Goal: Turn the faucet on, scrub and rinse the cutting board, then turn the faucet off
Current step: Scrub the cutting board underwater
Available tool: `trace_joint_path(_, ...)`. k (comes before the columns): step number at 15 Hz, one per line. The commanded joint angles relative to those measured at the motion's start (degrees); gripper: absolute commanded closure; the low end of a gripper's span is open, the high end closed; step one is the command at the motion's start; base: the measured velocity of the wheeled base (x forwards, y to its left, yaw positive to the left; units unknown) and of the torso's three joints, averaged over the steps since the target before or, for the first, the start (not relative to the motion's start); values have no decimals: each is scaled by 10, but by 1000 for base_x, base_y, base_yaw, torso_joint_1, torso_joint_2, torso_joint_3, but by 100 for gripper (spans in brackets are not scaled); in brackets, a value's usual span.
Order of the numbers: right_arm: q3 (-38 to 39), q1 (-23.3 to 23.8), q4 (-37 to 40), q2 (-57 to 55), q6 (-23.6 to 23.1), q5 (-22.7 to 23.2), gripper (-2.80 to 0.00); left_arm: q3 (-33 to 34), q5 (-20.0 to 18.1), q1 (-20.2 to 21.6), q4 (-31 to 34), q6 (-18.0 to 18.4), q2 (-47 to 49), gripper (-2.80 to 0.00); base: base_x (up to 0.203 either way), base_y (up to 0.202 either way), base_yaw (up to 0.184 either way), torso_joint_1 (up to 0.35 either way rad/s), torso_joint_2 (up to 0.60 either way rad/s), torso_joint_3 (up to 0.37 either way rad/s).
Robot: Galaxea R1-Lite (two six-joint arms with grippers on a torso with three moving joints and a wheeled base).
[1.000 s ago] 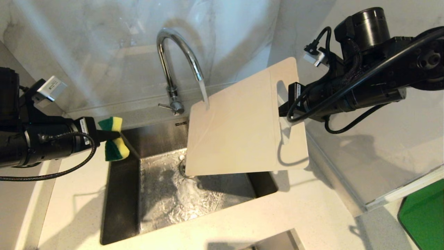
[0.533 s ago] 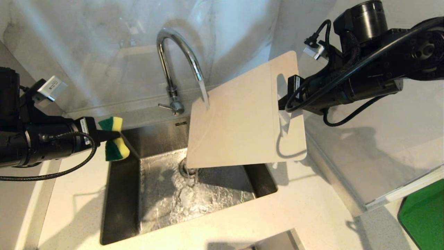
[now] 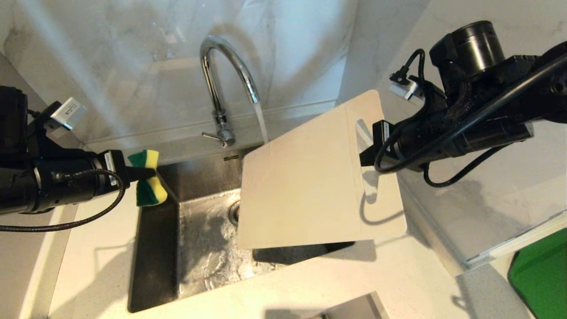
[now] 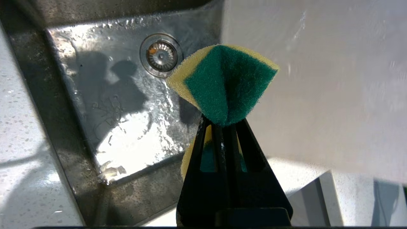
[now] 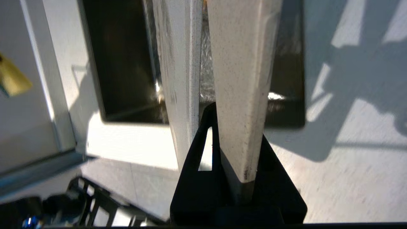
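Rinsing is the step in hand, by my reading: the faucet (image 3: 226, 84) runs, its stream falling at the far edge of the cutting board (image 3: 305, 186), which the right claw (image 3: 364, 156) carries tilted above the sink (image 3: 155, 248). Right claw: pinching the strip of board beside the slot handle, pads flat against both faces (right wrist view shows the board edge-on between them, running straight out from the claw). Left claw (image 3: 146, 173): pressed together on a green-and-yellow sponge (image 3: 148, 177), folded by the squeeze; it hangs over the sink's rim, well apart from the board, on the side away from the right claw. Board orientation: long axis runs roughly away from the right claw toward the faucet and sink; slot-handle end at the claw, plain short end out over the basin near the drain; broad face turned upward. Whether the stream lands on the face or just clears the far edge, I cannot tell. Next move, as judged: bring the wetted face over to the left claw's sponge to be scrubbed. Risk: thin wet plastic held at one end may slip.
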State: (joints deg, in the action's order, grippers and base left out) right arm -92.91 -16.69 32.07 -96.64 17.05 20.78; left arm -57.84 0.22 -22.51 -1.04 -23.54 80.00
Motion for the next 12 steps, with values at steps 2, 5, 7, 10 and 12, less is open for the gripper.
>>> trace_joint_path(2,48,-69,2,59,0,2,0,-2,7,-28,-1,-2,20,0,0,0,0,0,0,0)
trace_joint_path(5,37,-121,15,71,2,2,0,-5,7,-36,-1,-2,24,0,0,0,0,0,0,0)
trace_joint_path(7,27,-152,26,70,2,2,0,-14,6,-37,-2,-3,33,0,0,0,0,0,0,0)
trace_joint_path(10,11,-167,27,55,1,1,0,-42,6,-55,-1,-8,59,0,0,0,0,0,0,0)
trace_joint_path(12,-3,-168,27,46,2,0,0,-75,20,-84,0,-10,86,0,0,0,0,0,0,0)
